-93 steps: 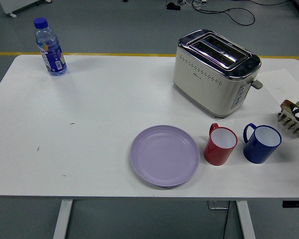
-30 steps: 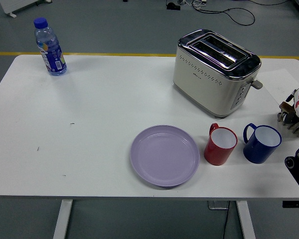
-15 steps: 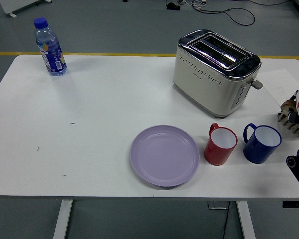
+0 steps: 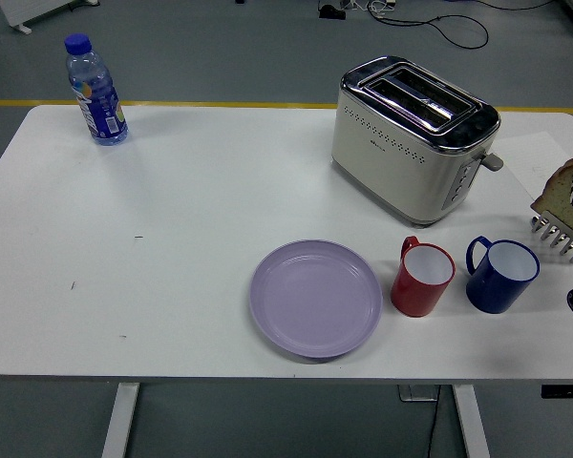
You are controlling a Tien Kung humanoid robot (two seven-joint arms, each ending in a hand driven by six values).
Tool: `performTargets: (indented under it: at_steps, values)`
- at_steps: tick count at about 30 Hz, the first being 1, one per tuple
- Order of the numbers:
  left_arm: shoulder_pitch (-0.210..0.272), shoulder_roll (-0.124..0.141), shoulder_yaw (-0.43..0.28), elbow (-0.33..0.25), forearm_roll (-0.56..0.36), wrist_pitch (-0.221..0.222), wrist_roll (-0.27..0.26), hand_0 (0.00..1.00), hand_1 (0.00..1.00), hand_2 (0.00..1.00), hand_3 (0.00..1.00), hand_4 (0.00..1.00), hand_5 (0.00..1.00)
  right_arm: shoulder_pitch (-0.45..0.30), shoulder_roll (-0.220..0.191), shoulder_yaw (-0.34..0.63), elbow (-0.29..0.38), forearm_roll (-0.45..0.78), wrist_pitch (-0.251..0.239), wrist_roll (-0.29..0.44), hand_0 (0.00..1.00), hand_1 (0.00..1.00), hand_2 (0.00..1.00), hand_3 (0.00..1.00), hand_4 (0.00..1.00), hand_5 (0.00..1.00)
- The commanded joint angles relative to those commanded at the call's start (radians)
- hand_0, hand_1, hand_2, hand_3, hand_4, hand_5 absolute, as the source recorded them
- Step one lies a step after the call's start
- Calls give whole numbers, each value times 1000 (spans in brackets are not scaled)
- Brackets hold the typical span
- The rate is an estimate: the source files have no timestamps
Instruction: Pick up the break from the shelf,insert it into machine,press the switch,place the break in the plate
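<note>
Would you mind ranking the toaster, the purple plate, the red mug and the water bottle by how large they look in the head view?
1. Toaster
2. Purple plate, nearly as wide but flat
3. Red mug and water bottle: look alike in size; the bottle stands farther from the camera, so I would not rank them.

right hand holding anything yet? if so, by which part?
Yes, the bread slice; cannot tell by which part. The bread slice stands above the rack at the right edge, with something dark at its right side, but the right hand's fingers are cut off by the frame.
</note>
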Motion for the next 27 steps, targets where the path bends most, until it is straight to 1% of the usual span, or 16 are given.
performTargets:
  at_steps: [2, 7, 9, 13, 14, 17, 22, 26, 27]
  values:
    - [1, 0, -2, 0, 2, 0, 0, 605, 465, 457, 547, 289, 931, 2, -13, 4, 17, 0, -4, 0, 246, 346, 419, 498, 515, 2]
    - [3, 0, -5, 0, 4, 1, -1, 605, 465, 457, 547, 289, 931, 13, -45, 12, 69, 0, -5, 0, 246, 346, 419, 498, 515, 2]
    - [3, 0, -5, 0, 3, 1, -1, 604, 466, 458, 546, 289, 932, 17, -51, 13, 81, 0, -5, 0, 234, 339, 413, 495, 526, 2]
    - [0, 0, 0, 0, -2, 1, -1, 604, 466, 458, 546, 289, 932, 49, -79, 15, 123, 0, -6, 0, 234, 339, 413, 495, 526, 2]
    - [-1, 0, 1, 0, -3, 1, -1, 605, 466, 456, 546, 289, 932, 56, -85, 16, 130, 0, -6, 0, 222, 319, 401, 494, 565, 2]
    - [-4, 0, 3, 0, -7, 2, -1, 605, 466, 456, 546, 289, 932, 80, -101, 19, 148, 0, -9, 0, 222, 319, 401, 494, 565, 2]
    - [-10, 0, 10, 0, -16, 2, -1, 603, 466, 456, 546, 289, 933, 145, -108, 11, 156, 6, -7, 0, 217, 312, 396, 493, 567, 2]
    - [-11, 0, 16, 0, -26, 3, -1, 605, 466, 456, 546, 289, 932, 233, -97, -17, 152, 49, 13, 0, 217, 308, 392, 493, 570, 2]
    - [-11, 0, 18, 0, -28, 3, -1, 605, 466, 456, 546, 289, 932, 264, -88, -29, 150, 61, 17, 0, 217, 308, 392, 493, 570, 2]
